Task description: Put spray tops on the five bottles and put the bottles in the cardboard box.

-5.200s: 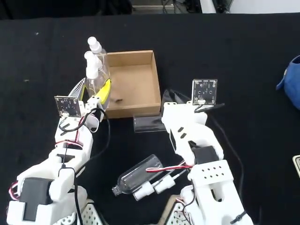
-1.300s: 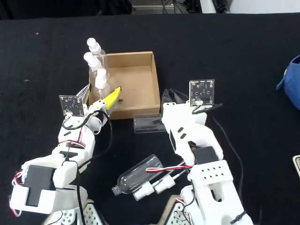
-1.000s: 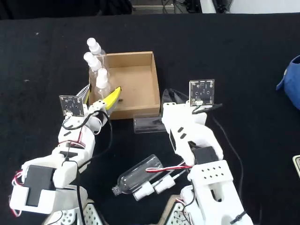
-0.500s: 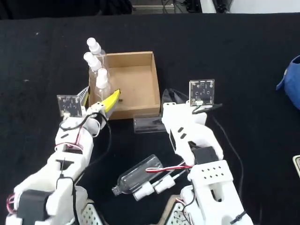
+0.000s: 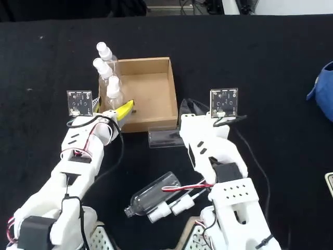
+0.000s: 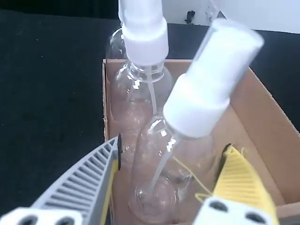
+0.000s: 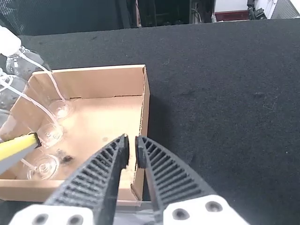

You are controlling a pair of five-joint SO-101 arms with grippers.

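While three clear plastic bottles with white spray tops (image 5: 100,65) stand upright in a row inside the open brown cardboard box (image 5: 151,96), along its left wall, the left gripper (image 6: 173,145) is placed around the nearest bottle (image 6: 171,187). Its grey finger (image 6: 91,183) and yellow finger (image 6: 236,180) are on the two sides of this bottle, with a small gap on each side, so the gripper is wide and does not press it.

The right gripper (image 7: 132,139) is just outside the right wall of the box, near the front corner. Its fingers are almost together and hold nothing.

Just in front of the box, a clear uncapped bottle (image 5: 164,137) lies on the black worktop (image 5: 270,62), partly under the right arm. Another clear bottle without top (image 5: 153,194) lies between the arm bases, and two loose white spray tops (image 5: 160,211) lie beside its neck. A blue object (image 5: 323,96) is at the far right edge.
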